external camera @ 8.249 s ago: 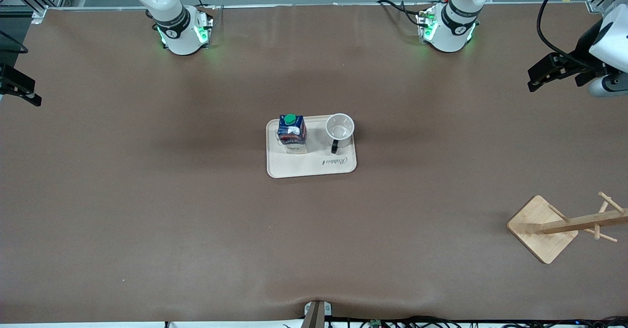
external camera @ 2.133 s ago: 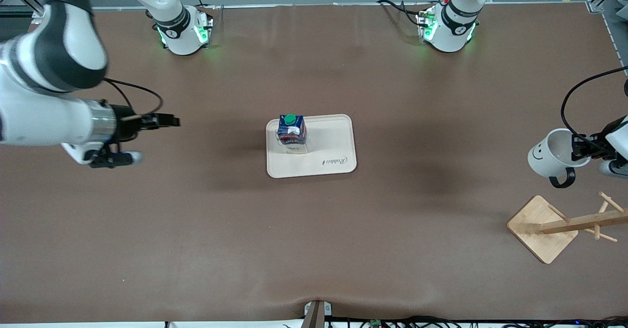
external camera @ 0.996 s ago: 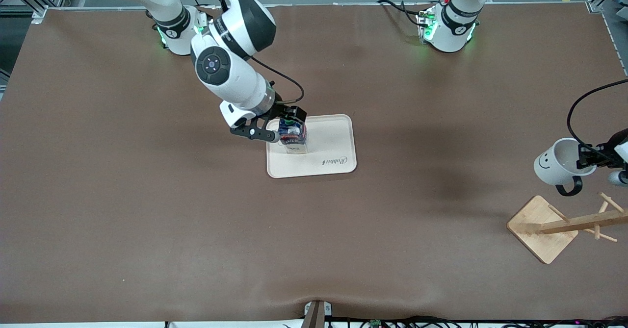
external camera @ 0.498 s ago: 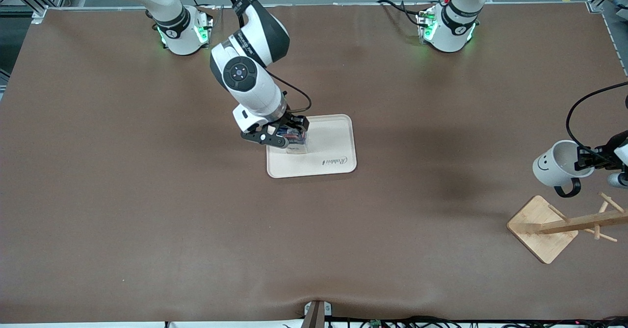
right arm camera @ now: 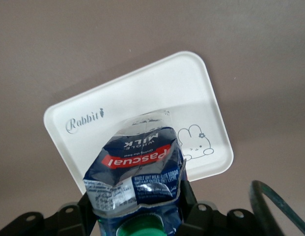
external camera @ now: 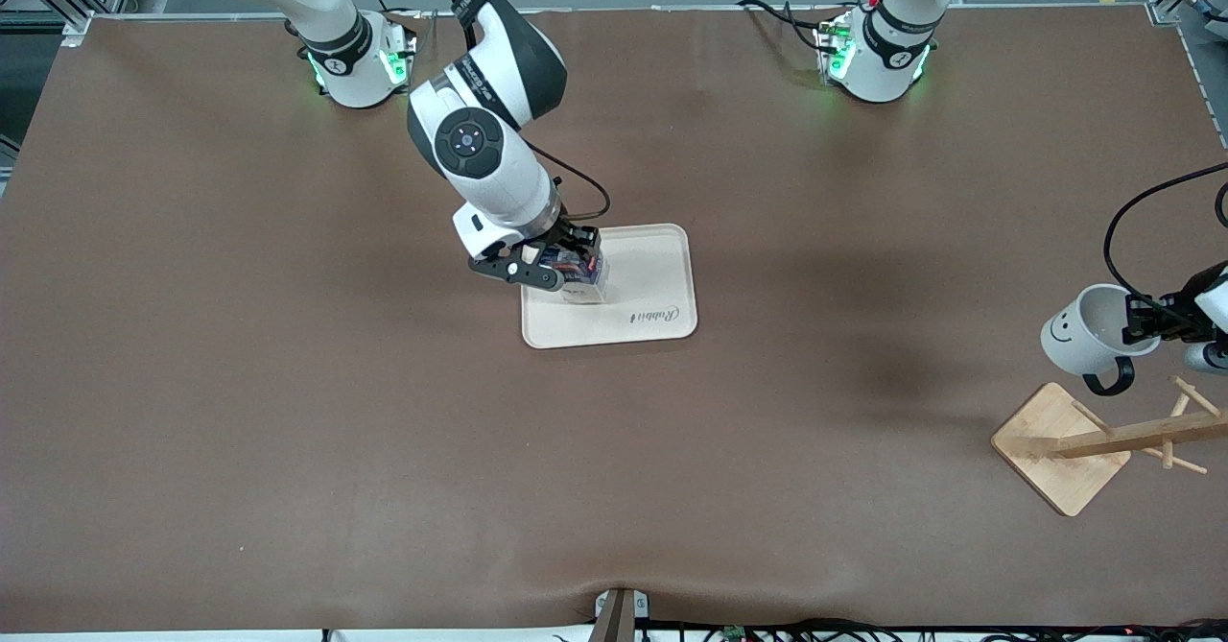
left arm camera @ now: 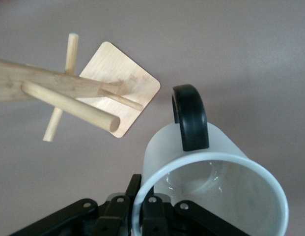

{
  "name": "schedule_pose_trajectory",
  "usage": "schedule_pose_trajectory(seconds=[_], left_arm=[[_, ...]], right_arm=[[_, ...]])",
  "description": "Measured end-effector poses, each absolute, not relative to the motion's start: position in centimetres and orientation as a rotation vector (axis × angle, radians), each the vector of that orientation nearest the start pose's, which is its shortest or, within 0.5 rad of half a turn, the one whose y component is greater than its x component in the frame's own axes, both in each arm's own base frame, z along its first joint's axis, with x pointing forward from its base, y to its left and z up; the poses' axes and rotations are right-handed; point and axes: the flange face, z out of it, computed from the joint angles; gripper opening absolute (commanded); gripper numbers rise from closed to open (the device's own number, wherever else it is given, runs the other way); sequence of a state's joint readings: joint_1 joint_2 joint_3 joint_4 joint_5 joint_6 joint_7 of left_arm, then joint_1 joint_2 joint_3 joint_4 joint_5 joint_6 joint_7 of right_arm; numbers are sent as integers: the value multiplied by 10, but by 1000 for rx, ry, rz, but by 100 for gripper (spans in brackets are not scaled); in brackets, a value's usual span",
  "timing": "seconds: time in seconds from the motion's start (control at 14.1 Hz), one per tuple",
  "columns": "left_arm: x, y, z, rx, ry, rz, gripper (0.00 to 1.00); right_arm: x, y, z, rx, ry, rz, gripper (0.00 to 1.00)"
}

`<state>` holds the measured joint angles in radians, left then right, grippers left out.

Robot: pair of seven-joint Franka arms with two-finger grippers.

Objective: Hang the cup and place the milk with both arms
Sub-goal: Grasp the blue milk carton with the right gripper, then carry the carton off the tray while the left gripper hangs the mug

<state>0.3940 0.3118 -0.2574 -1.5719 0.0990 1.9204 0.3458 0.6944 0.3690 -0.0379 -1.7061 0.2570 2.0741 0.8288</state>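
"Pascual" on milk (right arm camera: 137, 172); "Rabbit" on tray (right arm camera: 142, 93)

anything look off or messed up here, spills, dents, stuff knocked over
One thing: the milk carton's walls look crumpled and creased where the right gripper clamps it over the tray. No spill shows. The cup, held by the left gripper near the wooden rack, looks intact, and the rack stands upright.

Open brown table (external camera: 288, 412) is seen around the tray (external camera: 662, 321); the wooden rack (external camera: 1103, 440) stands just beside the held cup (external camera: 1079, 340).
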Motion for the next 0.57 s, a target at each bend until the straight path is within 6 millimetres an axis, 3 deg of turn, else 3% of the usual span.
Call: schedule_pose_trajectory(seconds=[0.07, 0.21, 0.36, 0.57], left_arm=[[648, 115, 468, -3094, 357, -70, 0], [650, 115, 464, -3102, 355, -74, 0], [652, 114, 467, -3110, 354, -94, 0], [655, 117, 480, -3099, 361, -136, 0]], right_arm=[[521, 399, 394, -2956, 420, 241, 0], [548, 353, 430, -2976, 335, 309, 0], [575, 290, 458, -2969, 288, 333, 0], [600, 191, 472, -2950, 230, 372, 0]])
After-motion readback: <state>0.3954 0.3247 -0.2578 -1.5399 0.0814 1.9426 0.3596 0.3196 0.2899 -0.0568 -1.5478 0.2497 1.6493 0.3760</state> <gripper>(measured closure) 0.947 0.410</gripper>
